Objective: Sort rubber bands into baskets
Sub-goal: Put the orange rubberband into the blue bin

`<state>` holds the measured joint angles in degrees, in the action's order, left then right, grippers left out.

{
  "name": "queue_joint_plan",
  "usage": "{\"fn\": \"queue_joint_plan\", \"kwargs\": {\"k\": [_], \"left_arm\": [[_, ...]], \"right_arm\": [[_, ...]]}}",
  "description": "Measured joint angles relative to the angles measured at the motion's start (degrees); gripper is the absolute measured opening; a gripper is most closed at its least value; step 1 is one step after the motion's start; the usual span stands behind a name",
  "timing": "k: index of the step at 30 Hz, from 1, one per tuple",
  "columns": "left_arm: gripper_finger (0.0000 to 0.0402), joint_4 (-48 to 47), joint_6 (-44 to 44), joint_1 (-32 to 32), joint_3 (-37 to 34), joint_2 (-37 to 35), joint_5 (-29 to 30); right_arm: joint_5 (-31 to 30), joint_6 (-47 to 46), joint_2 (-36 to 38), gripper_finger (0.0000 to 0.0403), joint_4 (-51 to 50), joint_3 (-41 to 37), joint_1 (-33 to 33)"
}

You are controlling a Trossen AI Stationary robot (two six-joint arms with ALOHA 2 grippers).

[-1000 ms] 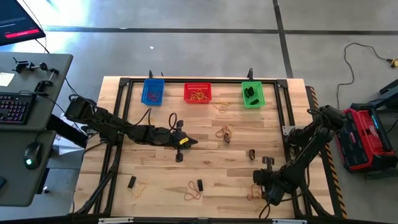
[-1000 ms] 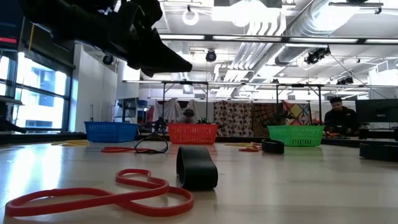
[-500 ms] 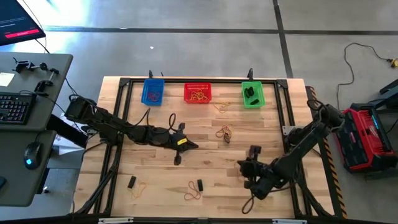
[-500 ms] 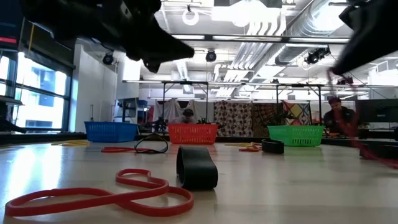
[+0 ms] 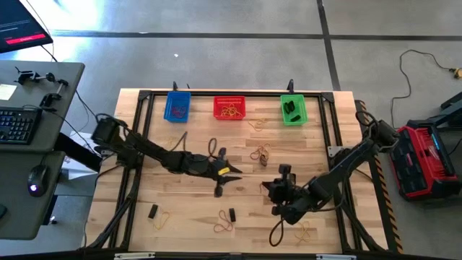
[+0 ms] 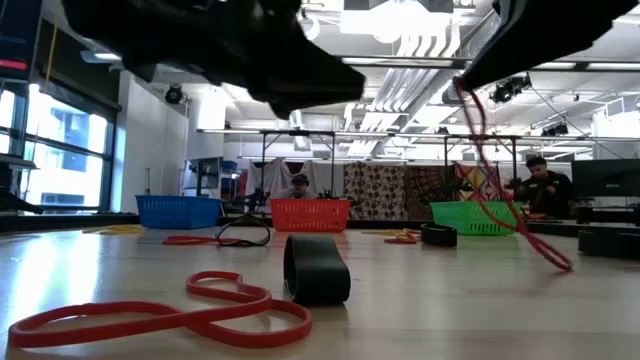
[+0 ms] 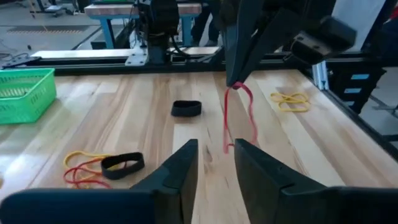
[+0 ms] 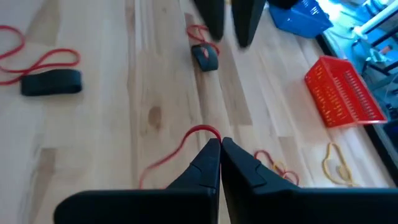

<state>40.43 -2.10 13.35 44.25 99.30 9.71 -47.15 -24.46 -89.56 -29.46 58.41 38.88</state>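
Wooden slatted table [image 5: 144, 202] under an open workshop hall; a person's upper body [image 6: 541, 185] visible far behind in the low view. Along the far edge, in a row: blue basket [image 5: 177, 106], red basket [image 5: 229, 108], green basket [image 5: 292, 109] — bands already inside each. Right gripper [image 5: 273, 189] raised over the table's near right-of-centre area, fingers pinched tight on a long red rubber band [image 6: 485, 160], loop hanging down with its lower end trailing toward the boards. Left gripper [image 5: 232, 174] poised mid-table, aimed toward the right one, fingers [image 7: 177, 168] parted by a narrow gap, nothing between them. Loose on the boards: short thick dark band [image 6: 316, 268] standing on edge, red figure-eight loop [image 6: 160, 315] just beside it near the low camera, another dark band [image 7: 186, 108] lying flat farther off, yellow loop [image 7: 291, 98] toward the table's right side — well apart from all baskets.
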Motion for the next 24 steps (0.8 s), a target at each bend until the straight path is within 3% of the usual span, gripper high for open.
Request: {"fn": "queue_joint_plan", "kwargs": {"k": [10, 24], "left_arm": [[0.0123, -2.9, 0.8, -0.2, 11.0, 8.7, 0.1], [0.0123, -4.6, 0.2, -0.2, 15.6, 11.9, -3.6]], "right_arm": [[-2.4, 1.6, 0.1, 0.0, 1.4, 0.0, -0.3], [-3.0, 4.0, 0.1, 0.0, 4.3, 0.0, -0.3]]}}
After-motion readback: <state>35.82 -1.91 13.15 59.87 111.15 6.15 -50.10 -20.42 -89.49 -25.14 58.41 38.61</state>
